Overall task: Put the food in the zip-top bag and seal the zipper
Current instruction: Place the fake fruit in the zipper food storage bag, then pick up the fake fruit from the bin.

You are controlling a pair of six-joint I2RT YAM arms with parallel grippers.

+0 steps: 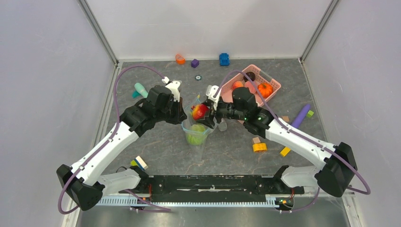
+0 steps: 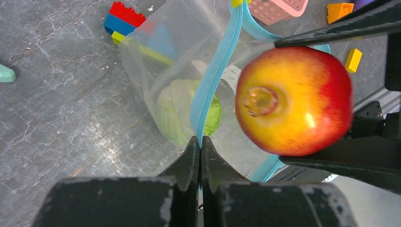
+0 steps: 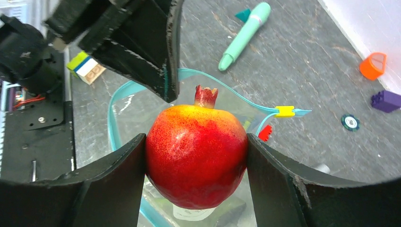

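Top external view: both arms reach inward from the near corners and meet at mid-counter, forearms angled toward each other over the zip-top bag (image 1: pixel 197 135). The left hand (image 1: pixel 183 117) comes in from the left with its wrist bent down. The left wrist view shows its two fingers pressed flat together on the teal zipper (image 2: pixel 215 71), clenched on that strip at the bag's rim. The right hand (image 3: pixel 196 147) comes in from the right, its fingers clamped on either side of a red-and-yellow toy pomegranate (image 3: pixel 196 156), whose crown points toward the left hand. The pomegranate hangs directly above the bag's gaping mouth, with the zipper curving around beneath it; whether it touches the plastic cannot be told. A yellow slider (image 3: pixel 285 111) sits on the zipper at its far end.

The bag rests on the grey counter (image 1: pixel 156 142) with its mouth facing up, and a green toy vegetable (image 2: pixel 172 111) lies at its bottom. Behind the right arm, a pink basket (image 1: pixel 269 76) holds an orange pumpkin (image 1: pixel 265 89), a red-peach piece (image 1: pixel 237 85) and a dark round piece (image 1: pixel 249 75).
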